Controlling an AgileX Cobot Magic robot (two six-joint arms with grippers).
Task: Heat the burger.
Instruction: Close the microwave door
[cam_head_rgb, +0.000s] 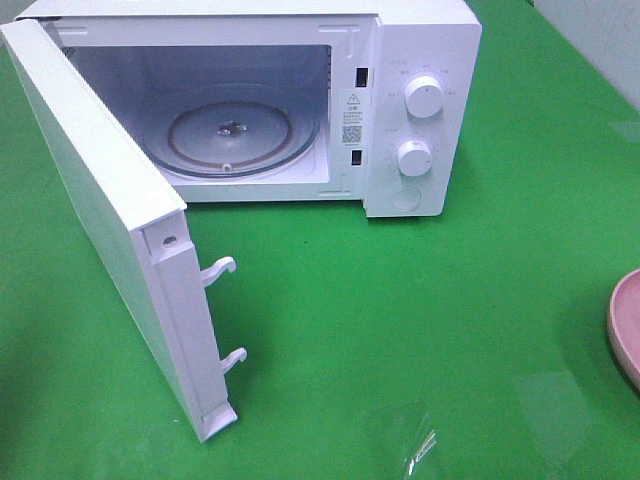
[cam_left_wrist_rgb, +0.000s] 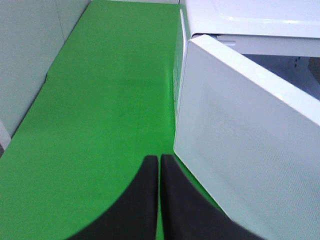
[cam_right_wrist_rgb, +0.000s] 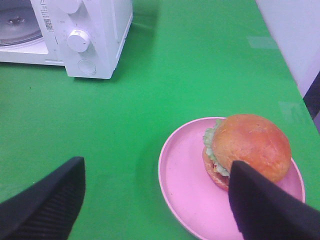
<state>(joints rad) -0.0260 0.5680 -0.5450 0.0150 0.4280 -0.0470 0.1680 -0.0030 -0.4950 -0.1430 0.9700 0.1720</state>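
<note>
A: While the microwave (cam_head_rgb: 300, 100) is standing with its door (cam_head_rgb: 110, 230) swung wide toward the left, what is the counter (cam_head_rgb: 450, 320) looking like?

B: Bright green covering, running flat edge to edge. Glare patches are showing on it, and a scrap of clear film (cam_head_rgb: 415, 445) is lying near the front. Pale wall panels are bordering the green on the far left side in the left wrist view, and a light wall is closing off the right side too.

A: Inside the oven?

B: Glass turntable (cam_head_rgb: 235, 135) is sitting bare. Two white knobs (cam_head_rgb: 424, 97) are facing out on the control panel.

A: Burger?

B: The burger (cam_right_wrist_rgb: 247, 150) is resting on the pink plate (cam_right_wrist_rgb: 185, 185) at the counter's right edge, well apart from the microwave; lettuce is frilling out toward the oven side.

A: Grippers?

B: Right gripper (cam_right_wrist_rgb: 155, 200) is hovering spread wide near the plate, one finger overlapping the burger in view, gripping nothing. Left gripper (cam_left_wrist_rgb: 159, 195) is pressed narrow, fingers together, hanging just beside the door's outer face.
</note>
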